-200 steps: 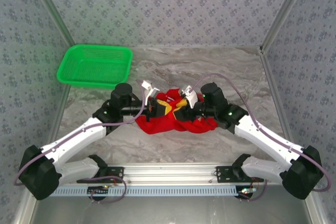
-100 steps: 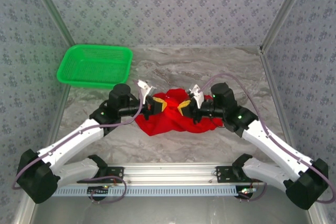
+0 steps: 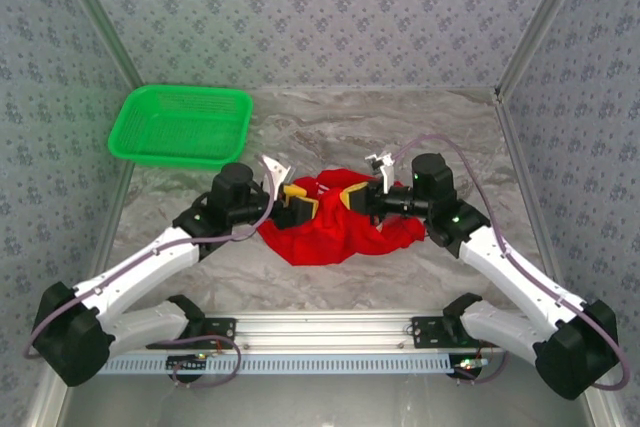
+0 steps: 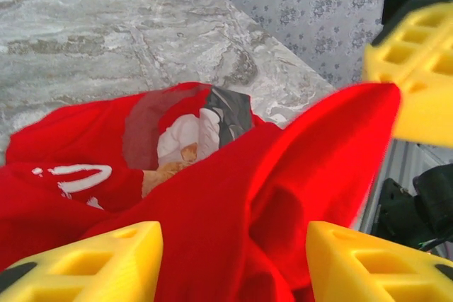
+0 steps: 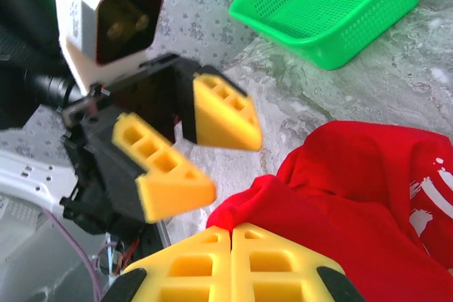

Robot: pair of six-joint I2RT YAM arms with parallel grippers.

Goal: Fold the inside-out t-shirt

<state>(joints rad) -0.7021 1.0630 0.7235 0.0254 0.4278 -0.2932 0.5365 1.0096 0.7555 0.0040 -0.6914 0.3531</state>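
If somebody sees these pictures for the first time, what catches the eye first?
A bright red t-shirt lies crumpled on the table between two yellow-fingered grippers. The right gripper is shut on a fold of it; the left gripper stands open beside it. A green basket sits at the far left.

Robot test booth, patterned wallpaper walls [image 3: 320,17], marble-look tabletop [image 3: 400,122], aluminium rail [image 3: 330,327] along front
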